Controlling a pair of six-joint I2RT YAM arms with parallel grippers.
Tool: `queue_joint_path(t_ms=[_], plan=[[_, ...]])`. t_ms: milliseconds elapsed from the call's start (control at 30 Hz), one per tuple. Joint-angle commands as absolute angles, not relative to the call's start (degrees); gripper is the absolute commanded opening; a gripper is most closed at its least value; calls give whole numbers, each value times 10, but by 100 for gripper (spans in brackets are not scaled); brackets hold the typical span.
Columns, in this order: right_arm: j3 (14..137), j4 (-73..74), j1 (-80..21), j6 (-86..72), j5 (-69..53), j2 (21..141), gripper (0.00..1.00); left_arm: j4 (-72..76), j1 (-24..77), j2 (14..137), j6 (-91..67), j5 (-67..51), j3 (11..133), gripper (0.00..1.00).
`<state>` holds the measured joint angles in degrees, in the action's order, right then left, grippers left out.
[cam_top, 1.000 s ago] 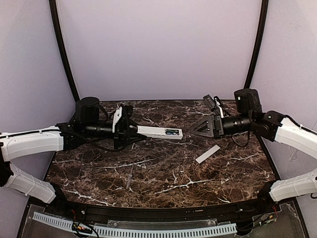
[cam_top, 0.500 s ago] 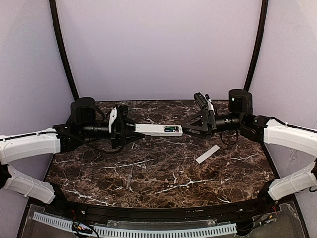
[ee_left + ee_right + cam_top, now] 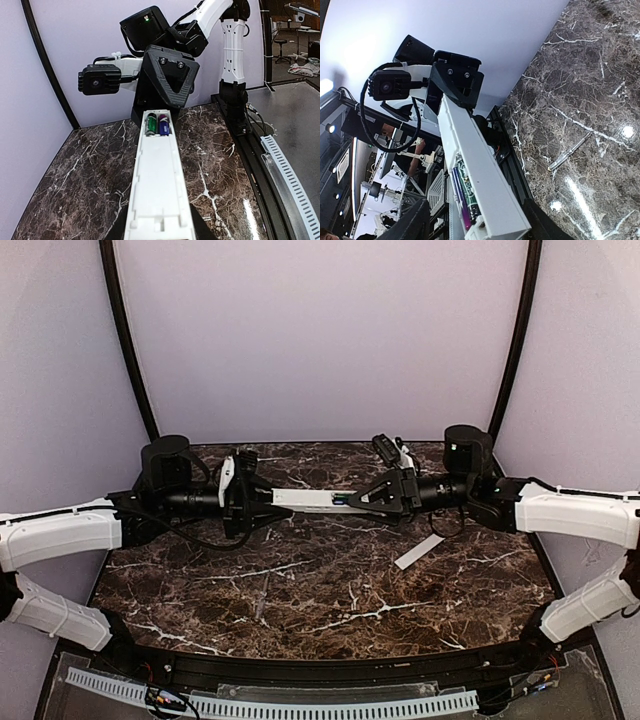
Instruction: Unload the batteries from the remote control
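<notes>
1. Top external partly hides the batteries (image 3: pixel 158 124) behind the right gripper (image 3: pixel 356 500); the left wrist shows both seated in the remote control (image 3: pixel 305 499).
2. At its other end the left gripper (image 3: pixel 270 503) clamps the remote; right jaws stand apart, straddling the battery end.
3. Remote hangs above the table (image 3: pixel 330 590), cover strip (image 3: pixel 419 551) lying near.

White remote control (image 3: pixel 157 190); green and purple batteries (image 3: pixel 152 125); dark brown marble-patterned table (image 3: pixel 330 590) veined in white; white strip (image 3: pixel 419 551); pale lilac walls (image 3: pixel 320 340).
</notes>
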<state>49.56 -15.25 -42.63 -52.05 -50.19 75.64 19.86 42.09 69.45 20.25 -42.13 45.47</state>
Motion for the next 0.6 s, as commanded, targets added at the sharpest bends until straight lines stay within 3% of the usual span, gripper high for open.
queue_joint_path(t_ms=[0,300,567], plan=[[510,-192,-436,-529,-512,763,56,218,424,676,197,-429,446,0],[505,-222,-440,-544,-510,773,50,217,425,676,196,-433,447,0],[505,-219,-440,-548,-509,779,33,217,425,676,200,-436,445,0]])
